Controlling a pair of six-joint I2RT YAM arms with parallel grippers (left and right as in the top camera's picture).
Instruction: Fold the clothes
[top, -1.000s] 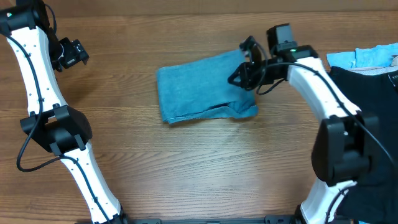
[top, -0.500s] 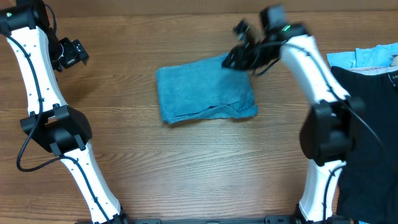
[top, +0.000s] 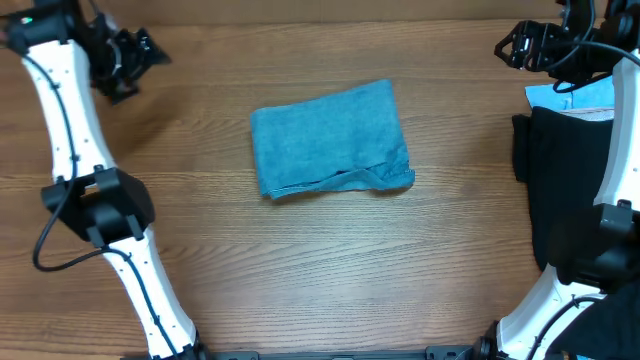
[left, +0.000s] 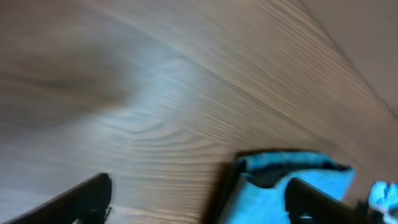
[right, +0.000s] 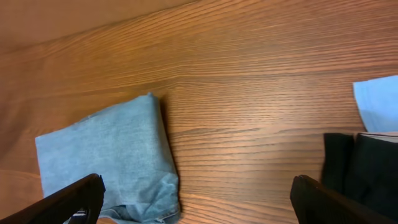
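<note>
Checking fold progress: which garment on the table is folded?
The denim piece in the centre, a compact rectangle; the black garment and pale blue cloth sit far right.

Faded light blue jeans (top: 328, 138), brown wood-grain table (top: 300, 280), black cloth (top: 560, 190)

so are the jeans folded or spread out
Folded: the jeans lie as one compact rectangle on the table, with layered edges showing along one side and no legs stretched out.

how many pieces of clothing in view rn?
3: folded jeans mid-table; a black garment at the right edge; a light blue cloth behind it, top right. More may be hidden under the black one.
</note>
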